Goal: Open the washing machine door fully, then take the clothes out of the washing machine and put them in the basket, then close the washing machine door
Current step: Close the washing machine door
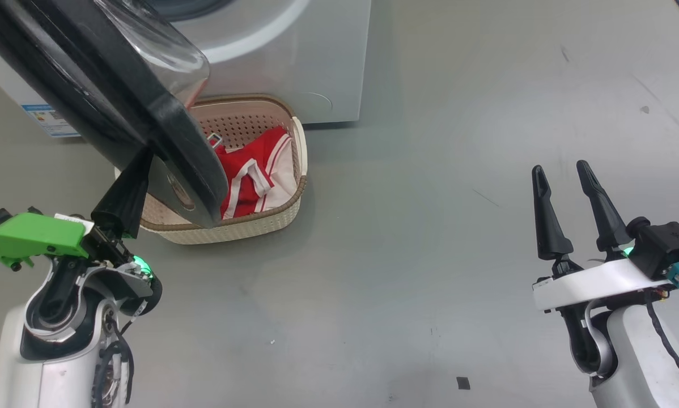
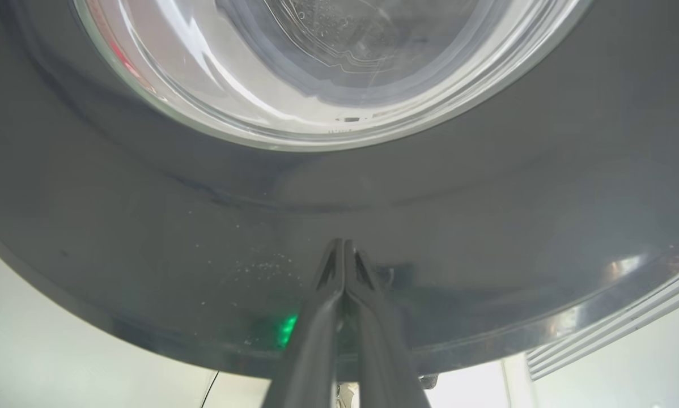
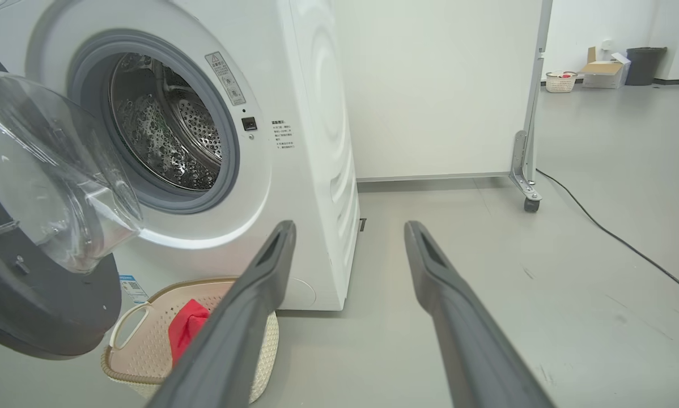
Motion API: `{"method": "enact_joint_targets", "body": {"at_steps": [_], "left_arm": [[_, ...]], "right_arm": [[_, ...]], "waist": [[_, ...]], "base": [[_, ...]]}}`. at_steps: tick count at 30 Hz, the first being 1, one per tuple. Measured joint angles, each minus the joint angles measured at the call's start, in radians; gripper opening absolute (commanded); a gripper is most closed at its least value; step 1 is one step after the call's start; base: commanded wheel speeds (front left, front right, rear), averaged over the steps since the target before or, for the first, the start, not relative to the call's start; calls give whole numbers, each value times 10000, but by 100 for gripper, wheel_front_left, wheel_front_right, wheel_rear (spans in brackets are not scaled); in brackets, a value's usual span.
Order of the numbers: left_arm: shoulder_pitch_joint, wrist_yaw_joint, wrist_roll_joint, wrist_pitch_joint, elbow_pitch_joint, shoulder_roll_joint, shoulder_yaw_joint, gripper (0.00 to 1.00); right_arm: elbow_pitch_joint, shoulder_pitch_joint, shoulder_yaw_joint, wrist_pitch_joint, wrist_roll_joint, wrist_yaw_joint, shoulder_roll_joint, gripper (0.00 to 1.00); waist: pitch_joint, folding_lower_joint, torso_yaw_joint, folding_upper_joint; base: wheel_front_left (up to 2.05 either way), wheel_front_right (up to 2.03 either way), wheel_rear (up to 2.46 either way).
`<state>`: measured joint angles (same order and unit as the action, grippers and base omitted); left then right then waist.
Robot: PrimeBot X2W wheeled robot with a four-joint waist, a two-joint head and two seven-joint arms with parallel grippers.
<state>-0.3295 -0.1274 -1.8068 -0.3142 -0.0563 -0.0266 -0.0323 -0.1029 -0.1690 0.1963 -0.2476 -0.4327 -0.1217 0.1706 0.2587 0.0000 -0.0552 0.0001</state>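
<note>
washing machine door (image 1: 90,85) is seen swung open at 10 o'clock in head view, with its glass bowl hanging over the basket (image 1: 271,218). left gripper (image 2: 342,245) is clenched, fingertips pressed together and set against the door's black rim. clothes (image 1: 249,175) are seen lying in the basket, which is placed on the floor just in front of the washing machine (image 1: 294,62). right gripper (image 1: 560,166) is held released at 4 o'clock, well apart from the basket.
</note>
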Motion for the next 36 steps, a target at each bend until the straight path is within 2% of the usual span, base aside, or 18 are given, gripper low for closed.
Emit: {"method": "enact_joint_targets", "body": {"at_steps": [11, 24, 36], "left_arm": [[-624, 0, 19, 639, -364, -8, -4, 0], [-1995, 0, 228, 2050, -945, 2, -332, 0], [-3173, 0, 236, 2882, -1714, 4, -293, 0]], "right_arm": [[4, -143, -173, 0, -86, -2, -182, 100], [-6, -355, -316, -2, -159, -2, -483, 100], [4, -471, -491, -2, -253, -2, -568, 100]], "waist": [[382, 0, -998, 0], [874, 0, -2131, 0], [1232, 0, -2681, 0]], "base": [[0, 0, 0], [0, 0, 0], [0, 0, 0]]}}
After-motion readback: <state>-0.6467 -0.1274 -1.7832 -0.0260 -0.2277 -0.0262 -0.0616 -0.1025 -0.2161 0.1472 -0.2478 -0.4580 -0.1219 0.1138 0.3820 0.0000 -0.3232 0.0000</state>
